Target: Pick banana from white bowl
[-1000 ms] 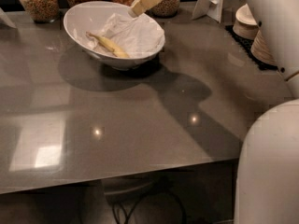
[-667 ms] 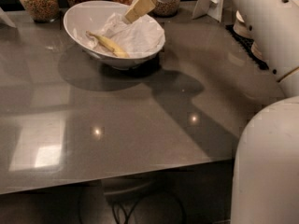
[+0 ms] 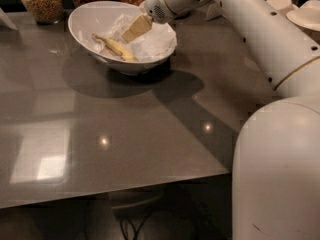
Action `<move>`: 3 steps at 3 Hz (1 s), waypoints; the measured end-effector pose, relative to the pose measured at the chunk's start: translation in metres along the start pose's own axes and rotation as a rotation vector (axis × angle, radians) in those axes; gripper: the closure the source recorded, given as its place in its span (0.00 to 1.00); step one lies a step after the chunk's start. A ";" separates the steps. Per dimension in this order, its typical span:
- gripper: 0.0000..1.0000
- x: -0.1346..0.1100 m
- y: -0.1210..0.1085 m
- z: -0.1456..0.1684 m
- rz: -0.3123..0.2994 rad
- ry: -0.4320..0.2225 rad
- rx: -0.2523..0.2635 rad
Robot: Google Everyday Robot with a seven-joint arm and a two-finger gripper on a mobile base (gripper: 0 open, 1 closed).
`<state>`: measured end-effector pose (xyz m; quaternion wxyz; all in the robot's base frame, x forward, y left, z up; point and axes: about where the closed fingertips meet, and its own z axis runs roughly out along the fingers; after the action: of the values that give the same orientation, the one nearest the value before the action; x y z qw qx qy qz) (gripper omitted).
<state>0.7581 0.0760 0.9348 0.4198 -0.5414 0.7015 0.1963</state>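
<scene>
The white bowl (image 3: 87,19) stands on the grey table at the back left, lined with crumpled white paper. The banana (image 3: 116,47), slim and yellow with brownish ends, lies in the bowl on the paper, running from upper left to lower right. My gripper (image 3: 135,28), with pale yellow blocky fingers, hangs over the bowl's middle, just above and to the right of the banana. It holds nothing that I can see. The white arm reaches in from the right.
Three glass jars (image 3: 41,0) of dry food stand behind the bowl at the table's back edge. Small beige bowls and plates (image 3: 295,11) are stacked at the far right. The table's front edge (image 3: 115,186) runs across the lower frame. The robot's white body (image 3: 277,169) fills the lower right.
The gripper has moved down and to the left, from above the bowl's far right rim to over the bowl's middle, closer to the banana. The banana has not moved.
</scene>
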 end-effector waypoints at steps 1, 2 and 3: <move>0.38 0.009 0.011 0.019 0.039 0.023 -0.059; 0.41 0.013 0.018 0.033 0.066 0.036 -0.095; 0.38 0.018 0.023 0.046 0.092 0.049 -0.126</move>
<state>0.7531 0.1071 0.8898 0.3582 -0.5386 0.7219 0.2459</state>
